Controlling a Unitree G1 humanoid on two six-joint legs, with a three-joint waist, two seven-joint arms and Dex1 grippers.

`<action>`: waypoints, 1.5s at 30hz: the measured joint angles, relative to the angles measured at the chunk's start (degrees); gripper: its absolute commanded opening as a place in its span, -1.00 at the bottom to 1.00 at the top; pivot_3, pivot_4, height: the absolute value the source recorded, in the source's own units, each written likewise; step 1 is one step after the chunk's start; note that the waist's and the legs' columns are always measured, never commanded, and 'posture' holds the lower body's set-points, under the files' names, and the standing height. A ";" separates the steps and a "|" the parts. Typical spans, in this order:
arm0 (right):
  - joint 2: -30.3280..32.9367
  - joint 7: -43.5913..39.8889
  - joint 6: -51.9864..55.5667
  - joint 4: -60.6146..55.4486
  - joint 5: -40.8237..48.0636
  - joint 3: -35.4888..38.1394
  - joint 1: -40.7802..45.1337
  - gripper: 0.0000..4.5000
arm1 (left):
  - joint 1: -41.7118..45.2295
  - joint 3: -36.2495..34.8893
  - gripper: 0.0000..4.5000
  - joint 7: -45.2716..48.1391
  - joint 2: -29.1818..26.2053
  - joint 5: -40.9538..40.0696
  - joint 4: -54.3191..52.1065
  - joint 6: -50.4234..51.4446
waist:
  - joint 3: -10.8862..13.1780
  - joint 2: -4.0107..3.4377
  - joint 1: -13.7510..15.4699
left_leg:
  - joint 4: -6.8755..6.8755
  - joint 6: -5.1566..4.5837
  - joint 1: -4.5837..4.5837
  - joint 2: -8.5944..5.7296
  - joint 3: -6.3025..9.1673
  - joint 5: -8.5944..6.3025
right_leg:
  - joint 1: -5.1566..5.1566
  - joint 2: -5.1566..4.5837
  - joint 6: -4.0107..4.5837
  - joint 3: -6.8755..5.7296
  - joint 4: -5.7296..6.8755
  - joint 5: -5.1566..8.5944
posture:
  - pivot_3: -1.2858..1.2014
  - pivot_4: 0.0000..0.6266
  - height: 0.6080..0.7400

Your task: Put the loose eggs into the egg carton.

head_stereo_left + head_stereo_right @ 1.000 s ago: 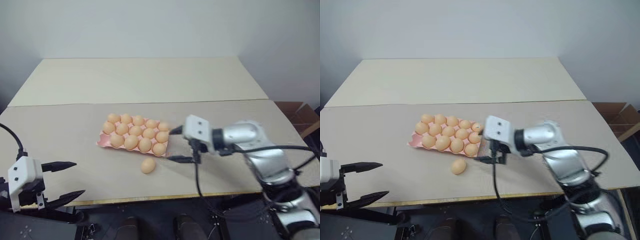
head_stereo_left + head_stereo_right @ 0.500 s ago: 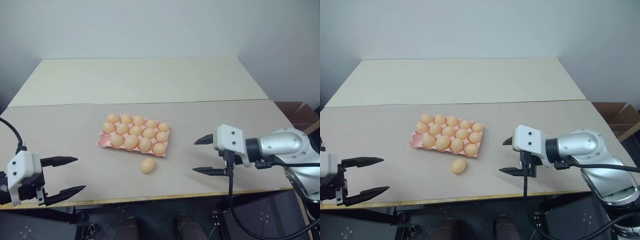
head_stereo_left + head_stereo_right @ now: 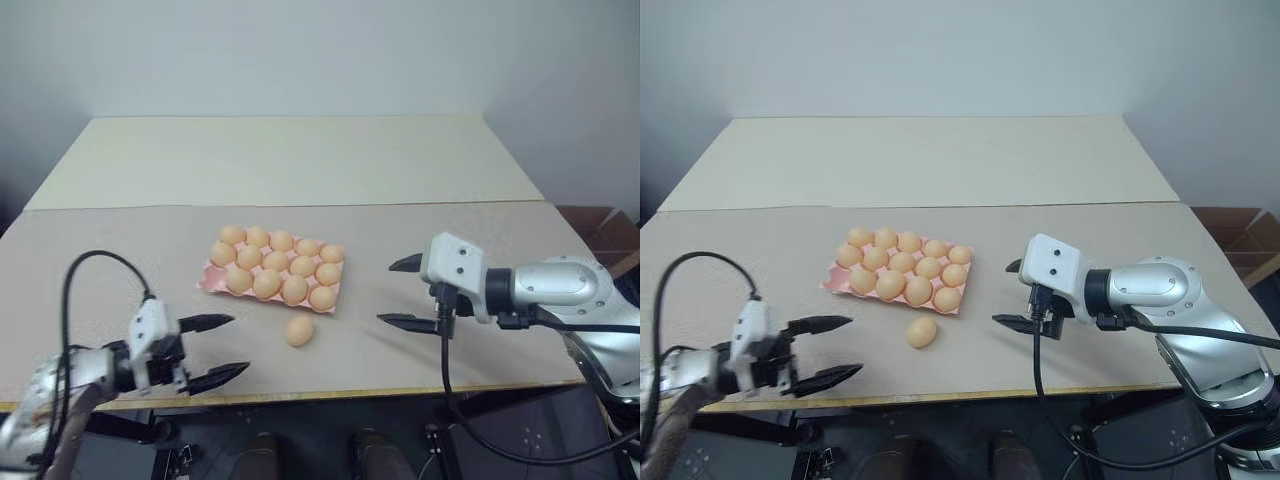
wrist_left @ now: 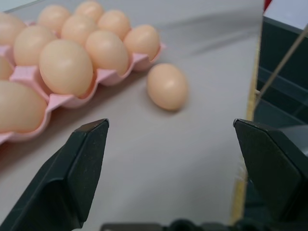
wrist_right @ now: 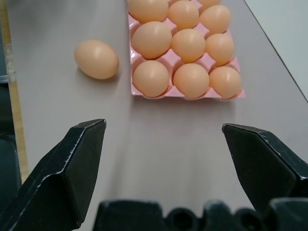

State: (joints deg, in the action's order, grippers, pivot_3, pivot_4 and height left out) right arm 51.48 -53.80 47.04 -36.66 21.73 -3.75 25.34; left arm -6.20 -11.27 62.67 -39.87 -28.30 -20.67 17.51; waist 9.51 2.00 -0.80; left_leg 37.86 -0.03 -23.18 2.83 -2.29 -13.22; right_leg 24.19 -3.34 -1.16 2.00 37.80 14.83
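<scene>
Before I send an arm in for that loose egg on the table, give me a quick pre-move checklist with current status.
1. Loose egg lies free on the table, just off the egg carton's near edge: ok.
2. Left end effector open and empty, jaws spread: ok.
3. Right end effector open and empty: ok.
4. Path between left end effector and egg free of objects: ok.
5. Free cup left in the carton: ok; the near-left corner cup is empty.
6. Egg away from the table's front edge: ok.

egg carton [image 4: 57, 98] far cups cut off by left wrist view edge.
</scene>
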 measured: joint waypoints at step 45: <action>3.99 9.34 2.96 -4.59 1.09 2.12 -4.82 1.00 | 14.12 12.77 -0.22 2.78 2.75 0.33 7.98 -1.56 | -0.01 0.00 0.01 | 0.03 -0.01 -0.01 -0.01 0.02 0.01 | -0.02 0.00 -0.07 0.04 -0.01 -0.03 | 0.03 -0.52 1.00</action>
State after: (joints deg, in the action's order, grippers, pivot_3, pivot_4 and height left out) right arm 55.47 -44.46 50.00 -41.25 22.83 -1.63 20.51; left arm 7.91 1.50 65.45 -37.12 -27.97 -12.70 15.94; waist 9.50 2.00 -0.78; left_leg 37.89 -0.04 -23.19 2.82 -2.27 -13.22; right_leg 24.16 -3.34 -1.23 2.05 37.79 14.80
